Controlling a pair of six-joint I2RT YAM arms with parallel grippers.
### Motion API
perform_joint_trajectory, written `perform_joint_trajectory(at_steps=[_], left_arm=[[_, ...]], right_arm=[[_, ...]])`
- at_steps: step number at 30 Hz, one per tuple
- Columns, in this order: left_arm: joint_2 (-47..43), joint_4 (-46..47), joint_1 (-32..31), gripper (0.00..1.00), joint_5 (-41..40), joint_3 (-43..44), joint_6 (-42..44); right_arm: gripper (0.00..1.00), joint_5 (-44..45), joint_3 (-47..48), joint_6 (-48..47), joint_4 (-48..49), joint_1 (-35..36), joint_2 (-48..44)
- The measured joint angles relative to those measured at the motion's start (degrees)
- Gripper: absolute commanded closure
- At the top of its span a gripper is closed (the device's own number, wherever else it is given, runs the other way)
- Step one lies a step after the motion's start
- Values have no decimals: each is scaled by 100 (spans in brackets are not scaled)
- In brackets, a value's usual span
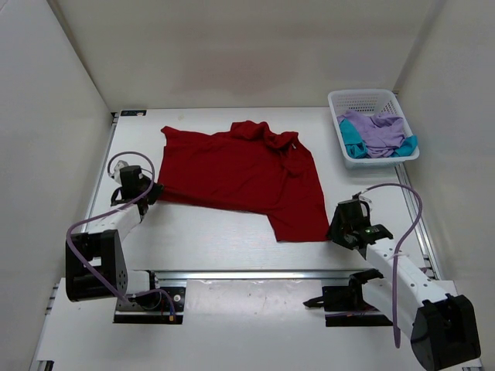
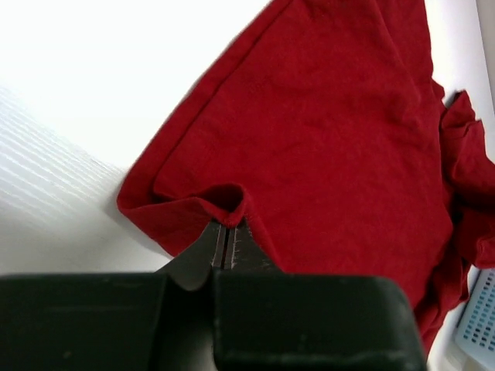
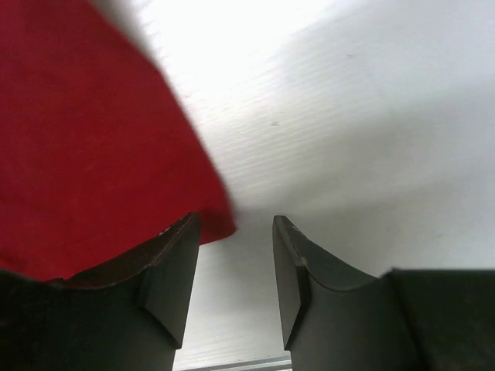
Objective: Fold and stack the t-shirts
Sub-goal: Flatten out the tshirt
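The dark red t-shirt (image 1: 240, 174) lies spread and partly crumpled across the middle of the table. At its near left edge my left gripper (image 1: 155, 189) is shut on a pinched fold of the red cloth (image 2: 228, 202); in the left wrist view the jaws meet with cloth bunched at their tips (image 2: 227, 226). My right gripper (image 1: 334, 230) stands open at the shirt's near right corner. In the right wrist view that corner (image 3: 216, 224) reaches just into the gap (image 3: 236, 222) beside the left finger (image 3: 166, 263). The lavender t-shirt (image 1: 379, 130) and the teal t-shirt (image 1: 352, 141) lie crumpled in the basket.
A white mesh basket (image 1: 371, 94) stands at the back right of the table; its corner (image 2: 476, 325) shows in the left wrist view. White walls close in the table on three sides. A metal rail (image 1: 255, 273) runs along the near edge between the arm bases.
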Motion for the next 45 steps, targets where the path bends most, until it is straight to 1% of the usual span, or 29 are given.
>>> perform_joint_trajectory(at_steps=[2, 6, 7, 11, 15, 17, 18, 19, 21, 23, 24, 26, 28, 29, 30, 33, 34, 36, 37, 39, 40, 42, 45], left_arm=[[0, 7, -35, 100, 46, 0, 11], [2, 70, -146, 100, 160, 0, 15], [2, 94, -166, 100, 197, 0, 9], [11, 149, -219, 100, 280, 0, -7], [9, 170, -262, 100, 280, 0, -2], [2, 168, -299, 100, 273, 0, 2], [-2, 168, -328, 100, 271, 0, 7], [-9, 168, -358, 100, 267, 0, 15], [-22, 164, -417, 100, 258, 0, 24], [-46, 166, -459, 100, 258, 0, 28], [-55, 168, -470, 100, 258, 0, 28], [-74, 170, -490, 100, 262, 0, 26], [-85, 181, -490, 100, 262, 0, 26], [-85, 190, -490, 100, 267, 0, 24], [-85, 195, -487, 100, 269, 0, 22], [-87, 214, -487, 100, 275, 0, 22], [-92, 216, -490, 100, 282, 0, 22], [-105, 216, -514, 100, 282, 0, 22], [-116, 216, -538, 100, 280, 0, 22], [-133, 227, -623, 100, 282, 0, 24], [-138, 234, -656, 100, 282, 0, 24], [-149, 227, -739, 100, 282, 0, 46], [-164, 22, -1045, 100, 68, 179, 184]], right_arm=[[61, -9, 0, 0, -13, -177, 118], [69, -184, -24, -2, 118, -426, 177], [68, -260, -50, -2, 195, -472, 201], [71, -509, -151, -11, 555, -581, 229], [70, -894, -157, -50, 870, -748, 402], [72, -1003, -157, -68, 994, -732, 483], [76, -1021, -153, -70, 1032, -697, 514], [78, -1058, -151, -81, 1056, -660, 542], [75, -1102, -144, -87, 1060, -605, 577], [62, -1126, -136, -70, 1040, -557, 573], [59, -1117, -118, -57, 1019, -514, 555], [56, -1060, -107, -44, 951, -431, 470], [56, -999, -109, -20, 802, -382, 354], [58, -960, -109, 4, 710, -348, 297], [63, -911, -109, 28, 621, -313, 254], [67, -734, -109, 118, 470, -160, 229], [70, -678, -109, 153, 444, -87, 229], [79, -625, -109, 168, 422, -26, 229], [81, -651, -114, 168, 411, -46, 234], [95, -754, -151, 155, 459, -151, 247], [100, -811, -175, 157, 507, -205, 256], [100, -828, -184, 168, 538, -208, 254], [100, -695, -9, 140, 345, 33, 190]])
